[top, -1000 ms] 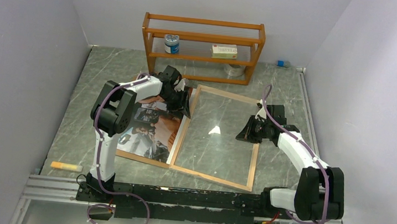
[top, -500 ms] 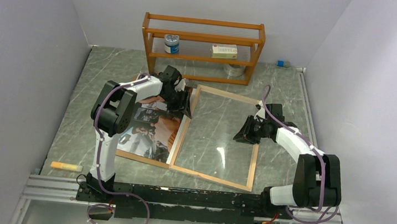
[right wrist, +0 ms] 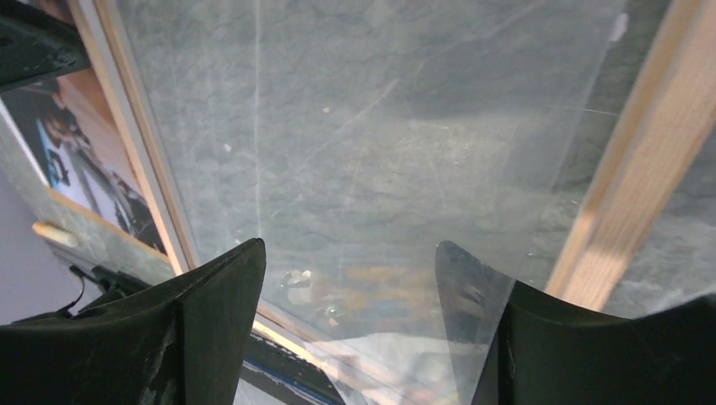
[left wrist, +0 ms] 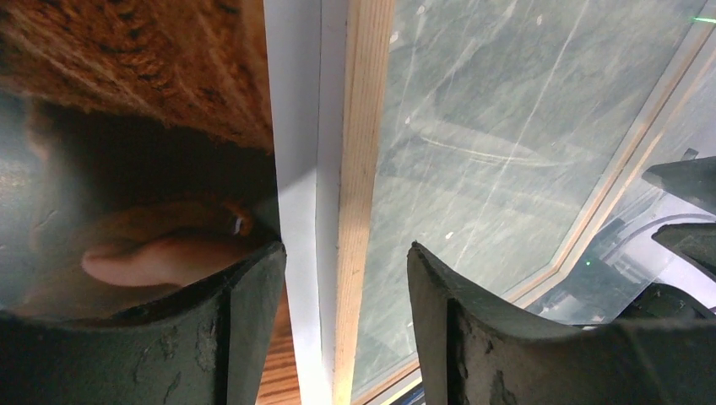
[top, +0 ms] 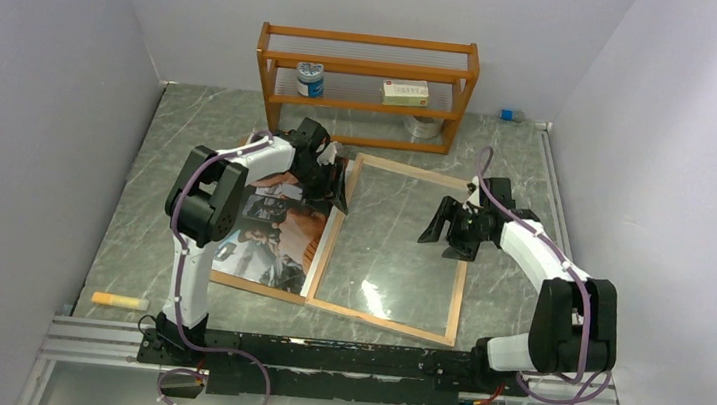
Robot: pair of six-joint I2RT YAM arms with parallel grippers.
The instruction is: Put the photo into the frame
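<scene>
The thin wood-rimmed rectangular frame (top: pixel 377 319) is lying flat at the grey table's (top: pixel 191 135) middle. The left gripper (left wrist: pixel 346 253), open and empty, is straddling its long left rim, with the glossy photo (top: pixel 275 236) just beside it, and the right gripper (top: pixel 443 237) is hovering open.

The top camera is looking down from above and behind the arm bases (top: pixel 317 364), taking in the whole surface (top: pixel 192 125). The wrist cameras are peering close past the left tool (left wrist: pixel 344 253) and right tool (right wrist: pixel 348 245), sharing the frame (top: pixel 408 171) with the top view.
</scene>
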